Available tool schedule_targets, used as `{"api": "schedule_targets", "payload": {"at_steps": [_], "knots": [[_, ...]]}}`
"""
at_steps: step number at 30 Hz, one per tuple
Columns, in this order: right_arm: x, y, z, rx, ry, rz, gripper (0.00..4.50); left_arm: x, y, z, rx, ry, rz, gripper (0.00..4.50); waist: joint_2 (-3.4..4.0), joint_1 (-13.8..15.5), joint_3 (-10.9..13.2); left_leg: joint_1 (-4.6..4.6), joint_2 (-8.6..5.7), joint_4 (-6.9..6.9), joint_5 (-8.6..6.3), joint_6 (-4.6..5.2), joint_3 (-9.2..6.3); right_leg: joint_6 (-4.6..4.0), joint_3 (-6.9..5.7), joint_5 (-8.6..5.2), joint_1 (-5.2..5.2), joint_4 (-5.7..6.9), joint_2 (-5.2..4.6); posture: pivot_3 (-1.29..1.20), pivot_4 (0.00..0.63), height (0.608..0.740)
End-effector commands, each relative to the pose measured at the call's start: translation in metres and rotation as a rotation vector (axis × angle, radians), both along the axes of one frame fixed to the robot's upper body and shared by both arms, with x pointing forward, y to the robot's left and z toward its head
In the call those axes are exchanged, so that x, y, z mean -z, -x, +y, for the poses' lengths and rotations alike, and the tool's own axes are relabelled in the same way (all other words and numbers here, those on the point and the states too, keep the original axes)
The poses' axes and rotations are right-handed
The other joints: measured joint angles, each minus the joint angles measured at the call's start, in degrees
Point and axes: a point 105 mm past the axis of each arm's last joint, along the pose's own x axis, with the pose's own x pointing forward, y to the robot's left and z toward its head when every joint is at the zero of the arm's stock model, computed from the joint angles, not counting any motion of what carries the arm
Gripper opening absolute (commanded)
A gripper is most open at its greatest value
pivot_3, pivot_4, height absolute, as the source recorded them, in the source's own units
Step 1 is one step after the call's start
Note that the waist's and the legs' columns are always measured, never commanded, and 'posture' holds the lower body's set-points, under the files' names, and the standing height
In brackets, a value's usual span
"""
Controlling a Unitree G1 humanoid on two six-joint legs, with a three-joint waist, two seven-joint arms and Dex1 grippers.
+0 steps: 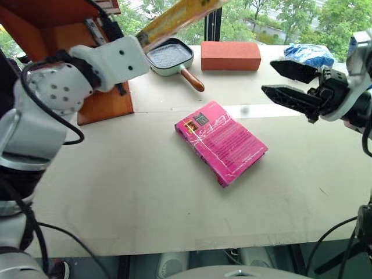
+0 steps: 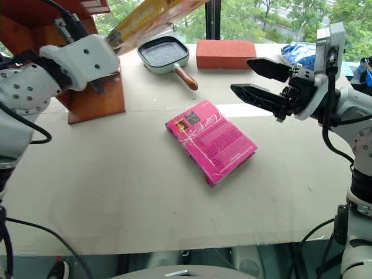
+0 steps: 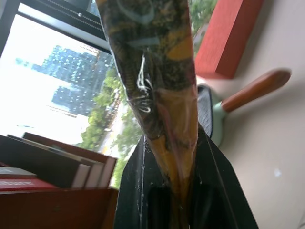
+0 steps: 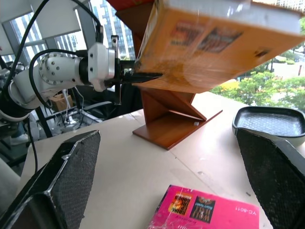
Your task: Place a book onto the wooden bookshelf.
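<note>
The yellow-orange book (image 1: 177, 18) is held up in the air at a slant, over the table's far left. My left gripper (image 1: 141, 40) is shut on its lower end; in the left wrist view the two black fingers (image 3: 138, 186) pinch the book (image 3: 162, 71) edge-on. The wooden bookshelf (image 1: 106, 104) stands right beside and behind that hand, with several books on it. My right gripper (image 1: 267, 77) hovers open and empty above the table's right side, pointing left toward the book (image 4: 214, 43) and the left gripper (image 4: 138, 75).
A magenta-pink book (image 1: 221, 142) lies flat mid-table (image 1: 145, 203). Along the far edge sit a pale green pan with a wooden handle (image 1: 170, 57), a red-brown brick (image 1: 231, 56) and a crumpled blue bag (image 1: 309, 54). A window is behind.
</note>
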Motion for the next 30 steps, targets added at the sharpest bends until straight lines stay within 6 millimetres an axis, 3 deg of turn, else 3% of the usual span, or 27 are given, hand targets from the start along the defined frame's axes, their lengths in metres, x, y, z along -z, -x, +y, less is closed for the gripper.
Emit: {"api": "schedule_targets", "payload": {"at_steps": [1, 7, 15, 23, 30], "knots": [[-0.011, -0.006, 0.002, 0.037, -0.012, -0.060, 4.50, -0.023, 0.007, 0.028, -0.103, -0.119, -0.084, 0.03, 0.00, 0.12, 0.00, 0.00, 0.01, -0.02, 0.00, 0.00, 0.00, 0.00, -0.02, -0.01, -0.02, 0.01, 0.00, 0.00, 0.150, 0.740], [-0.013, -0.008, 0.006, 0.037, -0.016, -0.084, 4.50, -0.034, 0.011, 0.065, -0.236, -0.228, -0.071, 0.03, 0.02, 0.43, 0.04, -0.10, 0.02, 0.10, 0.00, 0.00, 0.02, 0.02, -0.06, 0.00, -0.03, 0.06, -0.02, 0.00, 0.150, 0.740], [-0.015, -0.008, 0.013, 0.031, -0.021, -0.093, 4.50, -0.018, 0.012, 0.111, -0.424, -0.224, 0.073, 0.03, 0.03, 0.20, 0.05, -0.09, 0.05, 0.14, 0.00, 0.00, 0.03, 0.02, -0.05, 0.00, -0.09, 0.19, 0.00, 0.00, 0.150, 0.740], [-0.015, -0.011, 0.017, 0.038, -0.026, -0.099, 4.50, -0.002, -0.019, 0.112, -0.451, -0.229, 0.164, 0.03, 0.00, 0.61, 0.03, -0.11, 0.05, 0.23, 0.00, 0.00, 0.01, 0.02, -0.09, 0.01, -0.07, 0.29, 0.00, 0.00, 0.150, 0.740], [-0.022, -0.011, 0.014, 0.083, -0.041, -0.152, 4.50, 0.000, -0.026, 0.116, -0.509, -0.200, 0.205, 0.03, 0.00, -0.27, 0.03, -0.12, 0.04, 0.24, 0.01, 0.00, 0.04, 0.03, -0.02, 0.01, -0.12, 0.33, 0.00, 0.00, 0.150, 0.740]]}}
